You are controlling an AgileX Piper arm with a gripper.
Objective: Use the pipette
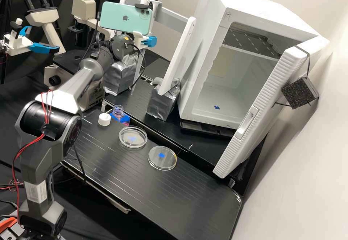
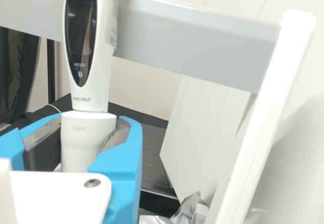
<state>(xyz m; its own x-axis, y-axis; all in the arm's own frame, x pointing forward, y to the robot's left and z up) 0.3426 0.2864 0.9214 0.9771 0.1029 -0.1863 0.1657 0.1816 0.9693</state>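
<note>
In the high view, your arm (image 1: pixel 78 82) reaches over the far part of the bench (image 1: pixel 119 175), and the gripper (image 1: pixel 149 41) is up by the rack's grey crossbar (image 1: pixel 170 13), just beside the mint-green phone (image 1: pixel 125 17). The rack's white posts (image 1: pixel 179 55) rise from blocks (image 1: pixel 162 100) wrapped in silver tape. Nearer you have a small open bottle (image 1: pixel 117 112) with a white cap (image 1: pixel 104 119) just beside it. Two round clear dishes (image 1: pixel 133 137) (image 1: pixel 162 158) lie near each other on the black surface, a blue mark showing at each. Beyond them stands a white cabinet (image 1: pixel 192 70), its door (image 1: pixel 266 99) swung open, with another blue mark (image 1: pixel 216 107) on its floor.

In the wrist view, you see the pipette (image 2: pixel 91 89) upright, its dark display facing the camera. Your gripper (image 2: pixel 87 133) pinches its white lower body, the dark pads (image 2: pixel 44 145) pressing in from both sides below the display. Behind the pipette runs the crossbar, joined to a white post.
</note>
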